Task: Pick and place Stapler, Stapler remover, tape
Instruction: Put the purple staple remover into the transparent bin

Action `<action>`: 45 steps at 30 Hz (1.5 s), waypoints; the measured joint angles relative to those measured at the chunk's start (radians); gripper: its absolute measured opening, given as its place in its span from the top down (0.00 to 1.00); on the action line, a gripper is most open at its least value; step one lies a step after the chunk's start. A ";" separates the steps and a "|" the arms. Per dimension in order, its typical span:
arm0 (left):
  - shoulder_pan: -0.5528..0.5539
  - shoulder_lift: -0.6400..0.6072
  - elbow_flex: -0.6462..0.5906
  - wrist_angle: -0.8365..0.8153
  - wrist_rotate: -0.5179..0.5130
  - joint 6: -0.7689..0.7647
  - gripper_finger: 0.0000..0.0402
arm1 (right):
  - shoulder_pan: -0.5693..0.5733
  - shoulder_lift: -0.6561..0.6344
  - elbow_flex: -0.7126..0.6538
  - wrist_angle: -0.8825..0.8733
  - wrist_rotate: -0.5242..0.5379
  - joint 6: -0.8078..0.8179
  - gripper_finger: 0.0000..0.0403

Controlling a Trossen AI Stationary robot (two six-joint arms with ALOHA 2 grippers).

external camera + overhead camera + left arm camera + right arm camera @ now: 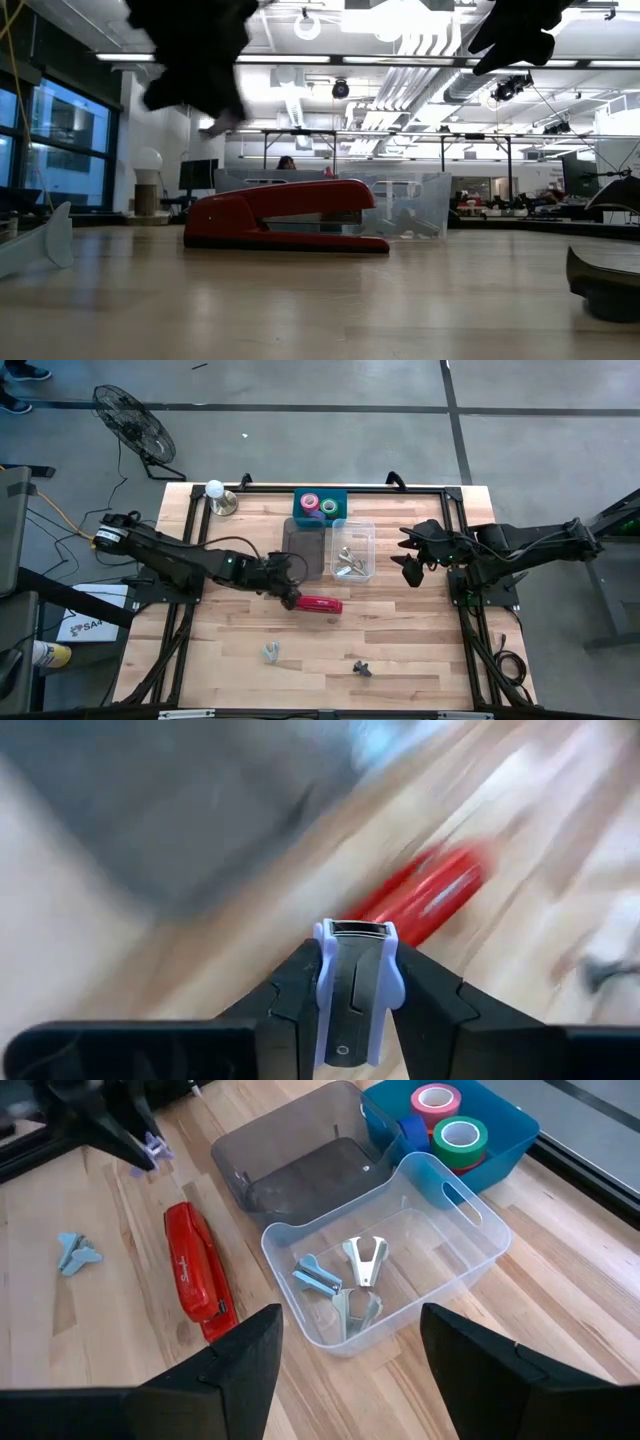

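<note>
The red stapler (pixel 318 604) lies flat on the wooden table, also seen in the right wrist view (pixel 197 1273) and the low view (pixel 285 215). My left gripper (pixel 289 588) hangs just beyond the stapler's left end, shut on a pale purple staple remover (pixel 355 982). Pink tape (pixel 435 1100) and green tape (pixel 460 1135) sit in a blue bin (pixel 320 493). A clear bin (pixel 470 1255) holds several staple removers (pixel 365 1260). My right gripper (pixel 345 1350) (pixel 413 557) is open and empty, raised right of the clear bin. My left gripper pinches the pale purple staple remover between its two fingers, by the remover's sides (pixel 322 982). The remover's end (pixel 355 928) sticks out past the fingertips. It is lifted clear of the table, as the right wrist view (pixel 153 1148) shows.
A dark grey tray (pixel 303 547) stands left of the clear bin. A pale blue staple remover (pixel 272 652) and a dark one (pixel 362 668) lie on the table's near part. A lamp (pixel 217 495) stands at the far left. A fan (pixel 135 422) is on the floor.
</note>
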 joint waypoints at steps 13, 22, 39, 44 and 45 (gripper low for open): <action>0.142 0.014 0.058 0.292 -0.064 0.399 0.77 | 0.000 0.000 0.000 0.000 0.000 -0.009 0.43; 0.297 0.132 0.058 0.498 0.130 0.504 0.77 | 0.000 0.000 0.000 0.000 0.000 -0.010 0.43; 0.354 0.443 0.181 0.755 0.243 0.709 0.77 | 0.000 0.000 0.000 0.000 0.025 -0.009 0.43; 0.354 0.536 0.314 0.591 0.267 0.811 0.77 | 0.000 0.000 0.000 -0.002 0.027 -0.001 0.43; 0.353 0.557 0.342 0.564 0.254 0.813 0.77 | 0.000 0.000 0.000 -0.002 0.027 -0.001 0.43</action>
